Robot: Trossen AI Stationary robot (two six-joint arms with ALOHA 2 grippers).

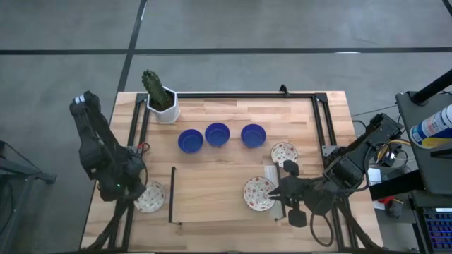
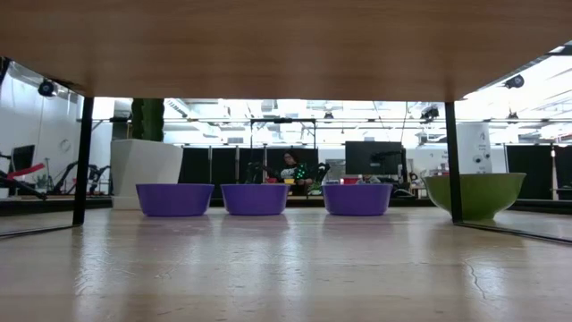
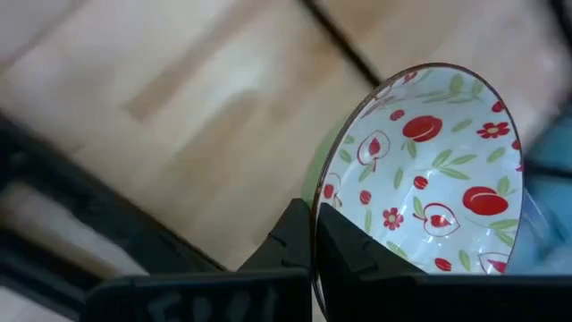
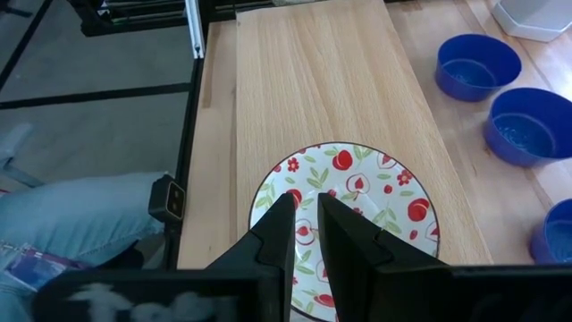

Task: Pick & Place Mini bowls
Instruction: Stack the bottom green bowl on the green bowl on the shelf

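Observation:
Three blue mini bowls (image 1: 217, 134) stand in a row on the far half of the table, with a floral one (image 1: 284, 153) at the row's right end. My left gripper (image 1: 141, 192) is at the table's left near part, shut on a second floral bowl (image 1: 150, 197). A third floral bowl (image 4: 344, 215) rests on a raised wooden board (image 4: 313, 80). My right gripper (image 4: 307, 210) hangs over that bowl's right part with a narrow gap between its fingers. Those fingers hide the bowl's rim nearest the arm. My left gripper pinches the floral bowl's rim (image 3: 314, 199), one finger (image 3: 347, 246) on the patterned inside and the other (image 3: 290, 237) on the green outside. It comes slanting down from the table's left. The bowl looks lifted, its opening facing up in the high view. My right gripper: whether its fingers touch the bowl below them, I cannot tell.
A white hexagonal cactus pot (image 1: 164, 106) stands at the far left corner. Black frame rails (image 1: 244, 96) run along the table's edges. A person's leg in blue jeans (image 4: 80, 215) is beside the table's near edge. Bare wood lies left of the board's bowl.

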